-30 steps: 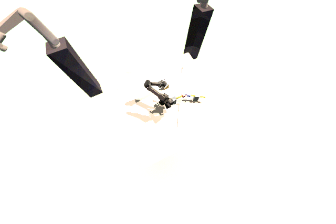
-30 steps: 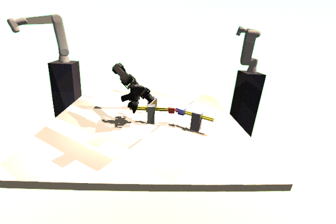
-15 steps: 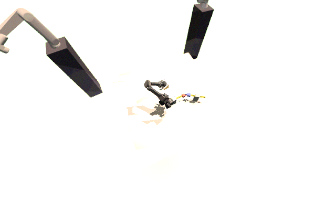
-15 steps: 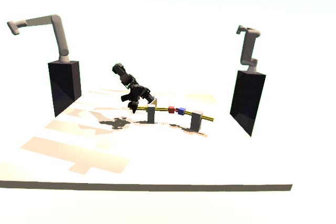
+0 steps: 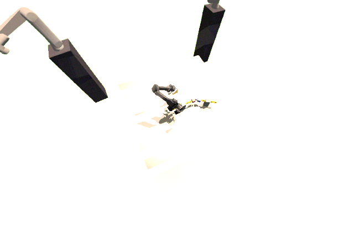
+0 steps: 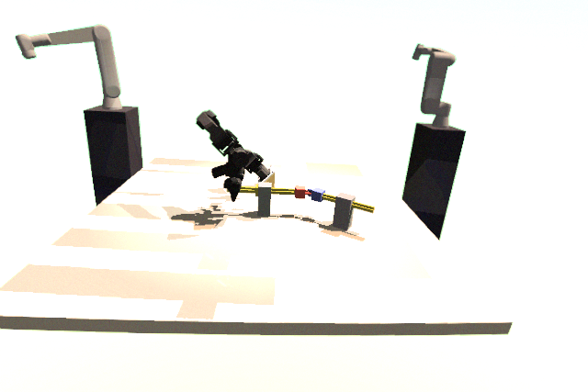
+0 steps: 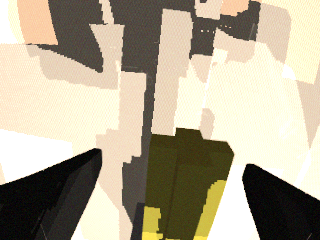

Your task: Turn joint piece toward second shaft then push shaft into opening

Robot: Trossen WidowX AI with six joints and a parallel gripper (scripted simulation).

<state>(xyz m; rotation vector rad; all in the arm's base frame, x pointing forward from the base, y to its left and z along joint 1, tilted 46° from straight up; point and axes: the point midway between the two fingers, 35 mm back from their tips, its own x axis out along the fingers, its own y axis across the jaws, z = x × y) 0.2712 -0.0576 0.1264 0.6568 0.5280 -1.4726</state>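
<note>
The yellow second shaft runs through a grey block. Its far end meets a red piece that sits against the blue joint piece. A second yellow shaft passes through the other grey block on the right. My gripper is open at the near end of the second shaft. In the wrist view the shaft's end lies between the two black fingers with clear gaps on both sides.
Two black pedestals carrying grey arms stand at the left and right of the table. The table's front edge is far from the blocks.
</note>
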